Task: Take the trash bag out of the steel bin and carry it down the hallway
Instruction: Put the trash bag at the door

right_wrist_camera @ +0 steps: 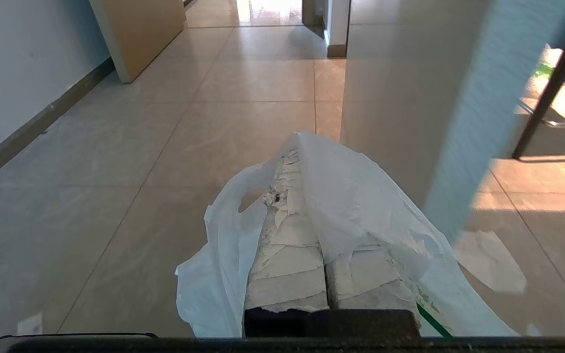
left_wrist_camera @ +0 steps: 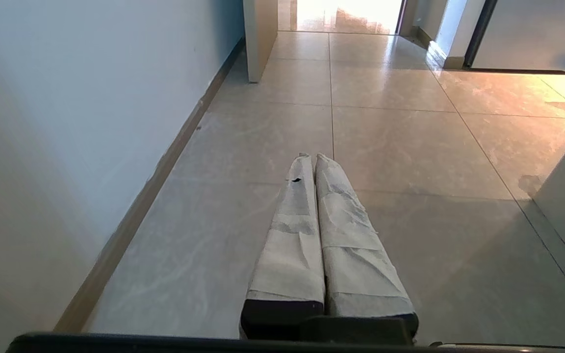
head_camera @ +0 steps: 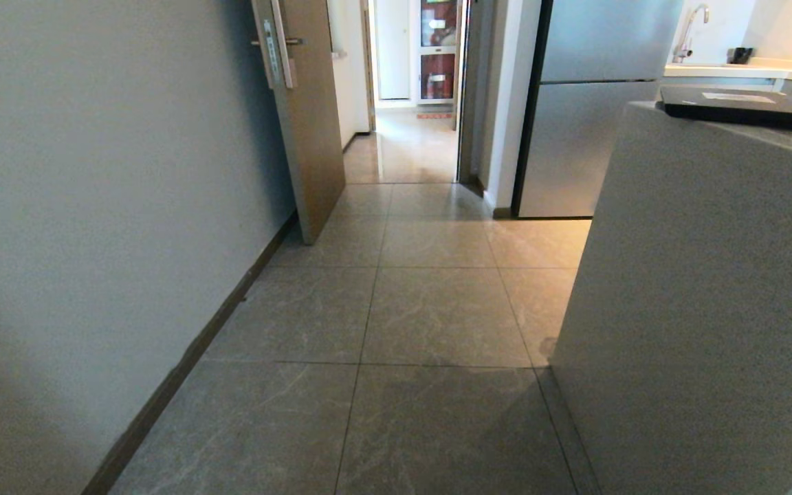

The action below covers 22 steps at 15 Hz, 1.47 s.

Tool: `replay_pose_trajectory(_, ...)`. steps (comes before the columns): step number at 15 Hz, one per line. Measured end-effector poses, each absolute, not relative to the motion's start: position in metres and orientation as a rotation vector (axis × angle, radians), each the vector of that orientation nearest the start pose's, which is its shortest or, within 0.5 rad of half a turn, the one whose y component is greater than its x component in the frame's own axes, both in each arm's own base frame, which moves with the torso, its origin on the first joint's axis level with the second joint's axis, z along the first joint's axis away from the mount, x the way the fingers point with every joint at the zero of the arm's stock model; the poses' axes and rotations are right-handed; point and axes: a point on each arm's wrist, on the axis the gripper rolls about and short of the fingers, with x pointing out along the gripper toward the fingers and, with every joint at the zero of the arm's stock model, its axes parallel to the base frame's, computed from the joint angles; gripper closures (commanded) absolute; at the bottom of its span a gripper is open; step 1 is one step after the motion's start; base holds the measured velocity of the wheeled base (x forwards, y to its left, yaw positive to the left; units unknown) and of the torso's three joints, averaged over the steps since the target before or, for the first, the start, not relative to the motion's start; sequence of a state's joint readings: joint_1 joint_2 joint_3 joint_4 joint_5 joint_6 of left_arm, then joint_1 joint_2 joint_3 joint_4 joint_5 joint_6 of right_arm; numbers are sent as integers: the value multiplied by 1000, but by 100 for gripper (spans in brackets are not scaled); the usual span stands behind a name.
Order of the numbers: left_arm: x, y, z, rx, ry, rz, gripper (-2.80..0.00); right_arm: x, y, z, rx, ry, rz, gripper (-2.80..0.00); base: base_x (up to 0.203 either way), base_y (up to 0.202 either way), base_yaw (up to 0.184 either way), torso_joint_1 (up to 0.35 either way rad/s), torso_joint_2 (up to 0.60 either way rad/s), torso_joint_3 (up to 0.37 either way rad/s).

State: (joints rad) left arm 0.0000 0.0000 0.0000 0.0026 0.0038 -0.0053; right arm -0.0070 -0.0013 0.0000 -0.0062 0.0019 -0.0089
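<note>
The trash bag [right_wrist_camera: 361, 196], thin white plastic with green print along one edge, drapes over my right gripper [right_wrist_camera: 293, 152]. That gripper is shut on a fold of the bag, which hangs down on both sides of the taped fingers [right_wrist_camera: 287, 255] just above the floor. My left gripper [left_wrist_camera: 312, 158] is shut with nothing in it, its taped fingers [left_wrist_camera: 292, 235] pressed together and pointing along the floor. Neither arm shows in the head view. The hallway's marble-look tiles [head_camera: 437, 316] run ahead to an open doorway [head_camera: 413, 137]. The steel bin is out of view.
A grey wall with dark baseboard [head_camera: 190, 357] lines the left. An open wooden door [head_camera: 310, 130] juts in ahead on the left. A speckled counter block [head_camera: 698, 309] stands close on the right, with a steel fridge [head_camera: 588, 117] beyond it. Black chair legs [right_wrist_camera: 552, 83] stand past the counter.
</note>
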Motion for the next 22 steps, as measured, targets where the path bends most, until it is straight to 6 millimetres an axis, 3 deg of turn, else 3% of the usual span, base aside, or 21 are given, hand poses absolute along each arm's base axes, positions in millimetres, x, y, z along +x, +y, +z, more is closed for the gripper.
replay_pose_trajectory(22,-23,0,75,-5,3,4,0,-23,0,76,-9,-8,-6,0,189,0,0,1,3,3)
